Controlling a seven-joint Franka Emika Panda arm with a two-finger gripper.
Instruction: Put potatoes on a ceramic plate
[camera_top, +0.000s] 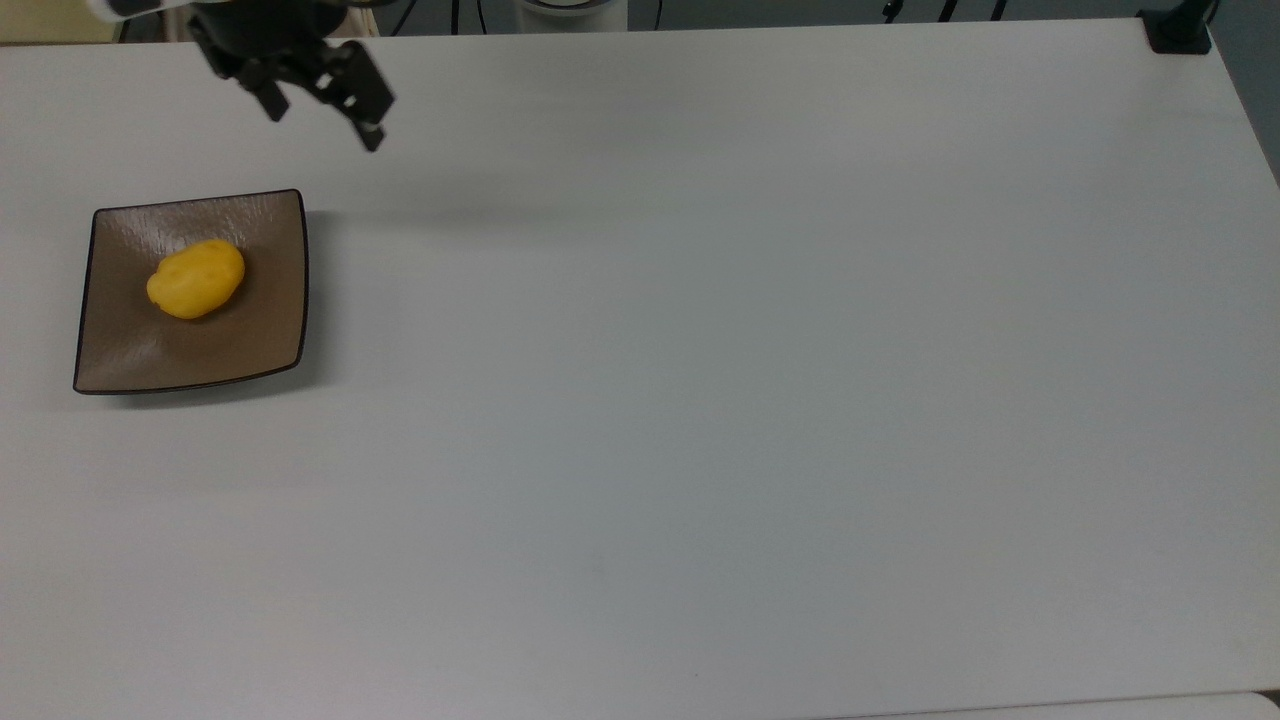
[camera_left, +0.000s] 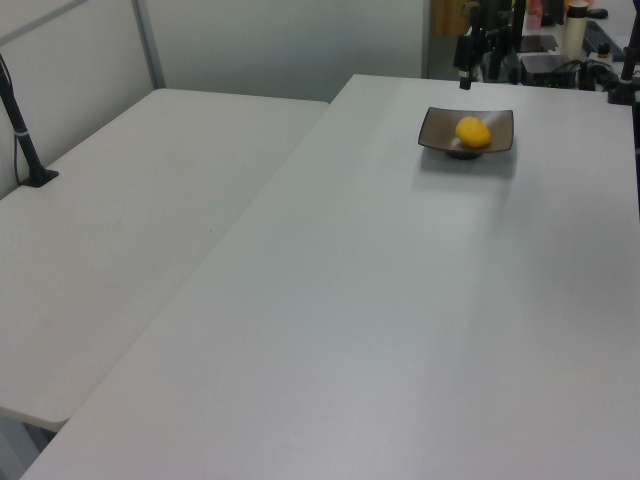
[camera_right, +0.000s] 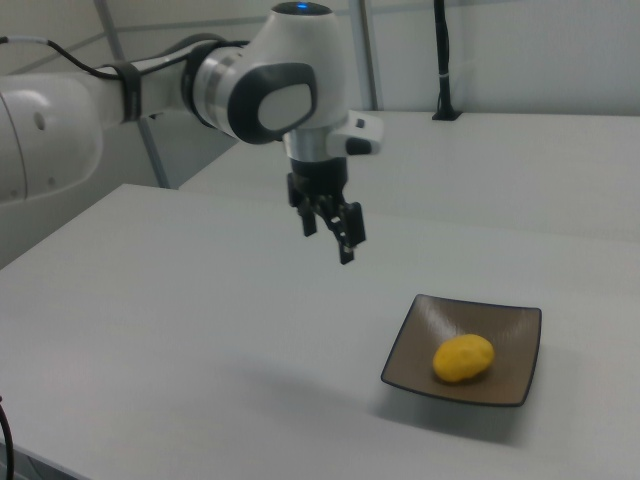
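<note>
One yellow potato (camera_top: 195, 279) lies on the square brown ceramic plate (camera_top: 255, 345) near the top view's left edge, a little toward the plate's far-left part. It is free of the gripper. The left view has the potato (camera_left: 473, 131) on the plate (camera_left: 499, 141) at the table's far end. My gripper (camera_top: 322, 122) hangs open and empty above the bare table, beyond the plate's far right corner in the top view. In the right view the gripper (camera_right: 327, 243) is high in the air, up and left of the plate (camera_right: 512, 326) and the potato (camera_right: 463, 358).
A wide white table (camera_top: 750, 400) stretches to the top view's right of the plate. A black clamp (camera_top: 1180, 30) sits at its far right corner. A second white table (camera_left: 120, 220) with a black post (camera_left: 22, 130) adjoins it on the left view's left.
</note>
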